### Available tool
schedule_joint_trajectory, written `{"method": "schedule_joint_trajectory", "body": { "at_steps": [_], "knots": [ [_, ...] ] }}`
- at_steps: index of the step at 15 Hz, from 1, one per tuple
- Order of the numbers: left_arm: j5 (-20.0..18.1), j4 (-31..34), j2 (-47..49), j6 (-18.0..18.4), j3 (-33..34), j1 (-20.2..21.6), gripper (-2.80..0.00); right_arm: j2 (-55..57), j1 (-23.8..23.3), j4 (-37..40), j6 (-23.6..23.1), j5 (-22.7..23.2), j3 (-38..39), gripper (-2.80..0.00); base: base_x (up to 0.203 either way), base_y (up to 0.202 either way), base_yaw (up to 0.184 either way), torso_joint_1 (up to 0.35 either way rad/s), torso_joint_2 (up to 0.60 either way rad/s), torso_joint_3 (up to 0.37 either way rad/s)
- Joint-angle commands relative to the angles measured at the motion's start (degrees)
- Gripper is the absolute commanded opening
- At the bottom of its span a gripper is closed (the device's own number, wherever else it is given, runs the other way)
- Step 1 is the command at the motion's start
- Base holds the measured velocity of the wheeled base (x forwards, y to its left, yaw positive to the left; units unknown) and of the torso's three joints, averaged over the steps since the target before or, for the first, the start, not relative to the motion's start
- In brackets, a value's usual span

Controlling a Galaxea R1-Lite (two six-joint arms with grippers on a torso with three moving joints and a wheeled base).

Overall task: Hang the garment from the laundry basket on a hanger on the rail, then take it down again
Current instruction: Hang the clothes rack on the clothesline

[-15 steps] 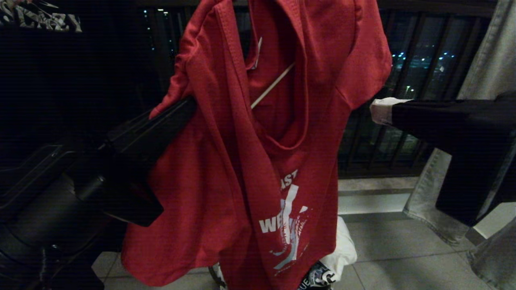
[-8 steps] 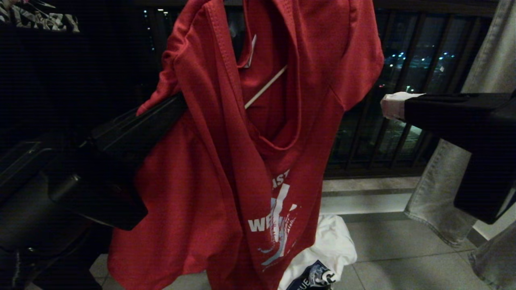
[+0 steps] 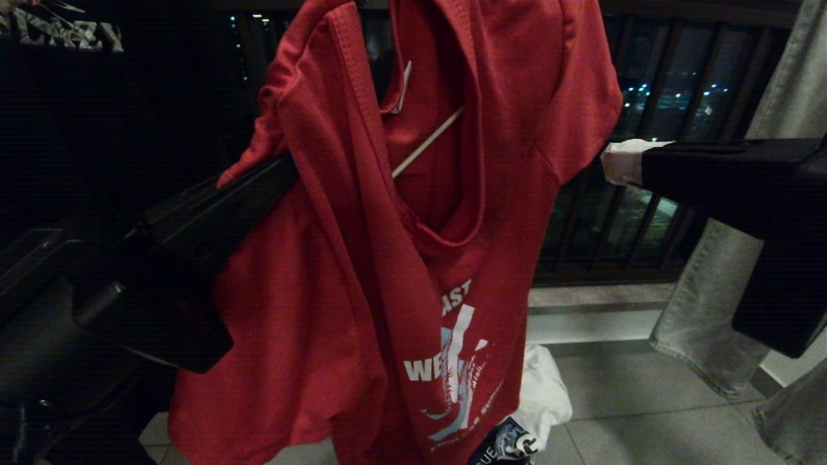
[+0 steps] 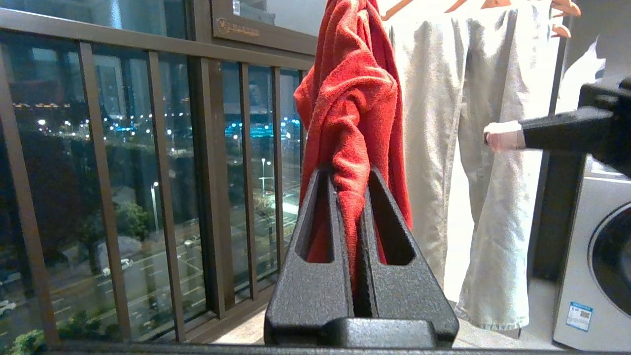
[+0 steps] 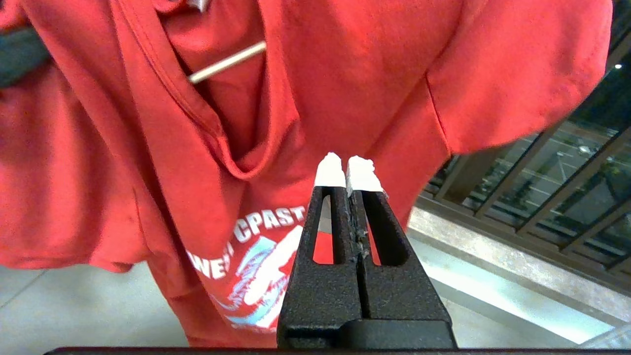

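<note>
Red T-shirt (image 3: 413, 258) hangs bunched on the white hanger (image 3: 426, 142). Left claw (image 4: 352, 197) pinches a fold of the shirt's left side. Right claw (image 3: 610, 163), just right of the shirt, is closed and holds nothing.

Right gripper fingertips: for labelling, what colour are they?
White fingertips on a black gripper; right wrist view.

- A home's laundry balcony is showing here, high above a city at night.
- Dark brown railing bars (image 4: 103, 187) are fencing it off, with street lights glowing far below.
- Pale trousers (image 4: 463, 162) are drying on wooden hangers (image 4: 562, 7) beside a red T-shirt (image 3: 413, 258).
- A washing machine (image 4: 599, 266) is standing on the tiled floor (image 3: 646, 413).
</note>
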Motion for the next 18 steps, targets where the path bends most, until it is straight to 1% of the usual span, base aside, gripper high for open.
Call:
{"method": "schedule_joint_trajectory", "body": {
  "at_steps": [1,4,6,7,10,11,13,16,18],
  "knots": [
    [0.0,-0.2,0.3,0.0,0.0,0.0,-2.8,1.2,0.1,0.0,0.0,-0.2,-1.5,-2.8,0.0,0.0,0.0,0.0,0.0,0.0],
    [0.0,3.1,-1.2,0.0,-0.3,0.0,-2.8,1.6,0.0,0.3,-1.1,0.8,-2.9,-2.8,0.0,0.0,0.0,0.0,0.0,0.0],
    [-0.1,4.5,-2.2,-0.1,-0.4,0.0,-2.8,1.5,0.0,1.1,-2.7,0.8,-2.9,-2.8,0.0,0.0,0.0,0.0,0.0,0.0],
    [-0.1,4.6,-2.3,-0.2,-0.5,0.0,-2.8,1.3,-0.2,1.4,-5.0,0.8,-3.3,-2.8,0.0,0.0,0.0,0.0,0.0,0.0],
    [-0.2,5.7,-2.7,-0.2,-0.6,0.0,-2.8,1.3,-3.4,1.8,-11.4,1.1,-4.8,-2.8,0.0,0.0,0.0,0.0,0.0,0.0],
    [-0.2,6.3,-3.0,-0.2,-1.0,0.0,-2.8,1.4,-4.3,1.7,-12.9,1.2,-5.0,-2.8,0.0,0.0,0.0,0.0,0.0,0.0],
    [0.0,8.4,-3.9,-0.5,-1.8,0.0,-2.8,1.3,-5.4,1.7,-13.6,1.2,-5.3,-2.8,0.0,0.0,0.0,0.0,0.0,0.0],
    [0.1,12.6,-5.4,-0.7,-3.0,0.0,-2.8,1.4,-7.0,1.4,-13.3,1.2,-4.6,-2.8,0.0,0.0,0.0,0.0,0.0,0.0],
    [1.6,14.8,-5.6,-0.8,-3.8,0.0,-2.8,1.3,-7.2,1.0,-11.7,1.1,-3.6,-2.8,0.0,0.0,0.0,0.0,0.0,0.0]
  ]
}}
